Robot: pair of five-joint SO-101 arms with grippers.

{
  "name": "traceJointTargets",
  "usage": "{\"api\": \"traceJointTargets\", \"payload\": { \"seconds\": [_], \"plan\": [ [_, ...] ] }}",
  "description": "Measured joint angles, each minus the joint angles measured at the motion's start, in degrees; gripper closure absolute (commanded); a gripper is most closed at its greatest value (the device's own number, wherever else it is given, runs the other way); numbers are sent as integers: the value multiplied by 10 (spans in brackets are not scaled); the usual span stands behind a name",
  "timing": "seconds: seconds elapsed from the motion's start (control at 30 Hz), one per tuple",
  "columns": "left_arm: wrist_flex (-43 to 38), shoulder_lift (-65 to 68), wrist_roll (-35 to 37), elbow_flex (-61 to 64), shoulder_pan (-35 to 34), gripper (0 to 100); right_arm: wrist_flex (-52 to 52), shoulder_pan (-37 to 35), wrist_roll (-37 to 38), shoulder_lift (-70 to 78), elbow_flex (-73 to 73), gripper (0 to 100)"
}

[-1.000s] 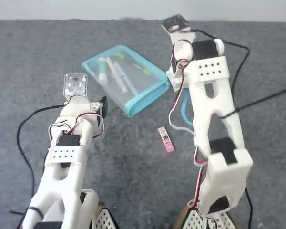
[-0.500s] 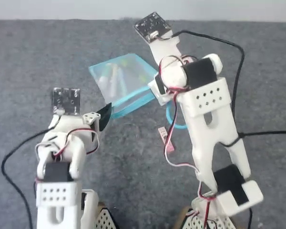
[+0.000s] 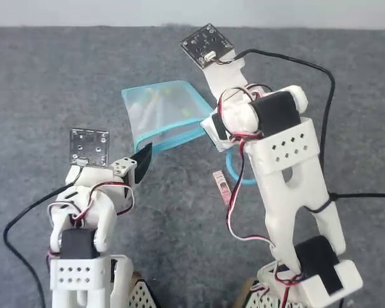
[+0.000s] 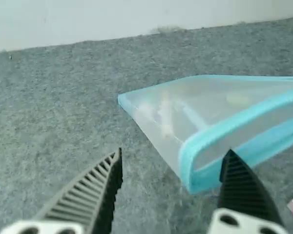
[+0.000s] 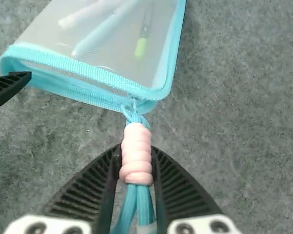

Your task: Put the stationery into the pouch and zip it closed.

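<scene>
A clear pouch (image 3: 162, 110) with teal edging lies tilted on the grey carpet, with pens inside showing through its wall (image 5: 105, 34). My right gripper (image 5: 136, 150) is shut on the pink zipper pull (image 5: 136, 158) with its teal cord, at the pouch's corner (image 3: 208, 128). My left gripper (image 4: 174, 155) is open, its fingers (image 4: 100, 187) standing either side of the pouch's near end (image 4: 200, 146) without touching it. In the high view the left gripper (image 3: 141, 157) sits just before the pouch's lower corner. A small pink stationery piece (image 3: 223, 187) lies outside the pouch.
The teal cord loop (image 3: 239, 174) hangs below the right gripper, close to the pink piece. Black cables (image 3: 321, 96) trail behind the right arm. Open carpet (image 3: 58, 83) spreads to the far left.
The right arm has swung left and pulled the zipper end, so the pouch turned and tipped up. The left arm drew back toward its base, its gripper now at the pouch's near corner.
</scene>
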Motion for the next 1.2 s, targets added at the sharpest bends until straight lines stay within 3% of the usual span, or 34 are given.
{"api": "traceJointTargets", "payload": {
  "seconds": [0.57, 0.9, 1.2],
  "plan": [
    [-79, 4, -11, 38, 2, 719, 6, 0, 51, -29, 57, 991],
    [-178, 234, -11, -4, -31, 722, 7, -1, 56, -60, 127, 991],
    [-226, 324, -12, -18, -34, 951, 7, 1, 72, -54, 138, 989]
  ]
}}
